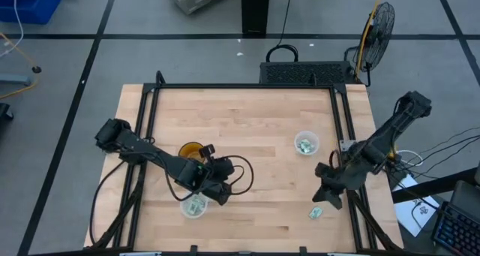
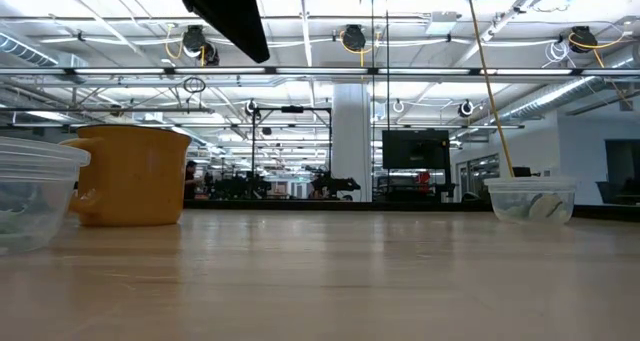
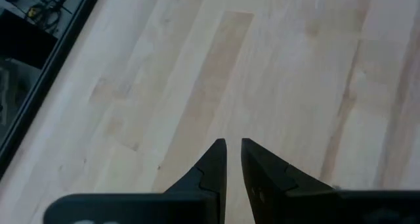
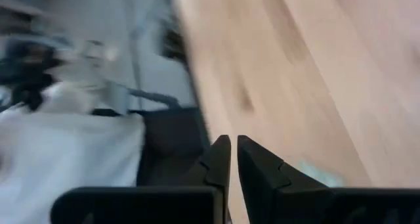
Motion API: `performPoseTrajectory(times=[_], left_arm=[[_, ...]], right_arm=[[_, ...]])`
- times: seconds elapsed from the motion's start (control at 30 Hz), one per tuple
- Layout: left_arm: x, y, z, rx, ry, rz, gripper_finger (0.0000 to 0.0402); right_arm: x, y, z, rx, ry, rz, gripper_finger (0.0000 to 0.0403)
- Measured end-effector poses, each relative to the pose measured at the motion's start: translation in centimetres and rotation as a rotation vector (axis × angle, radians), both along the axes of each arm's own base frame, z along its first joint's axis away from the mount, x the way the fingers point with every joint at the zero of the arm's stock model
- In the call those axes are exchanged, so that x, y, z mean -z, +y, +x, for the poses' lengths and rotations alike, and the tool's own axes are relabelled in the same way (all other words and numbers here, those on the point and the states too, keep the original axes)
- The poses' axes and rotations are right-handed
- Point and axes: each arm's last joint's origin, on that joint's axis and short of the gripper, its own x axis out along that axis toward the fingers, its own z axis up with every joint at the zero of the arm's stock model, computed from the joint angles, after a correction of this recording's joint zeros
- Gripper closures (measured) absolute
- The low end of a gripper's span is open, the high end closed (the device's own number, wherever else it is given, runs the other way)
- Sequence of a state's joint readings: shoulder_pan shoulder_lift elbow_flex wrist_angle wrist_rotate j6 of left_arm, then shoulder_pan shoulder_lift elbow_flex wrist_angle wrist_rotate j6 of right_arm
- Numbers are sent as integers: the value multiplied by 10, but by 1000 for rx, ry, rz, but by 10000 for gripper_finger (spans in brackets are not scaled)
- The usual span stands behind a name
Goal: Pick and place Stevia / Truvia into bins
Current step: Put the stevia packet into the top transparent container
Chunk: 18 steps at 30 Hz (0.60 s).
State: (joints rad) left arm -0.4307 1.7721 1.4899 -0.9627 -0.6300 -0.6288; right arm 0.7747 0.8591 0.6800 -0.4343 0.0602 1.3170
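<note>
Counter (image 1: 247, 128): pale wooden butcher-block top inside a black frame, seen from above with both arms reaching over its near half.

Left gripper (image 1: 217, 192): above the near-left part of the counter, just beside the near-left bin and partly over its rim. In the left wrist view the fingers (image 3: 213, 161) stand almost together, a thin slit between them, nothing held; bare wood lies beyond them.

Right gripper (image 1: 328, 192): at the near-right edge of the counter, close to the frame rail. In the right wrist view the fingers (image 4: 220, 158) are likewise nearly closed and carry nothing; a pale green smear beside them is too blurred to identify for certain.

Near-left bin (image 1: 194, 206): clear round cup near the counter's front edge, holding pale green and white packets. It shows at the left border of the low view.

Right bin (image 1: 306, 144): clear round cup on the right half of the counter, well apart from the first, with packets inside; they show through its wall in the low view.

Loose packet (image 1: 316, 212): one pale green packet lying flat on the wood near the front right corner, just in front of the right gripper, outside both bins.

Amber cup (image 1: 190, 151): behind the near-left bin, partly covered by the left arm.
</note>
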Motion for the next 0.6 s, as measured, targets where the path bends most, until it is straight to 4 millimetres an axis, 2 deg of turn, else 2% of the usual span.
performPoseTrajectory(times=[0.13,0.37,0.47,0.6], left_arm=[[0,7,3,-20,0,0,350],[0,14,6,-45,-4,-3,350],[0,15,6,-42,-2,-1,350],[0,14,6,-30,2,6,350]], right_arm=[[34,1,-9,40,207,36,381],[84,-10,-22,129,379,66,381],[99,-11,-25,116,406,134,381],[111,-15,-29,136,419,137,381]])
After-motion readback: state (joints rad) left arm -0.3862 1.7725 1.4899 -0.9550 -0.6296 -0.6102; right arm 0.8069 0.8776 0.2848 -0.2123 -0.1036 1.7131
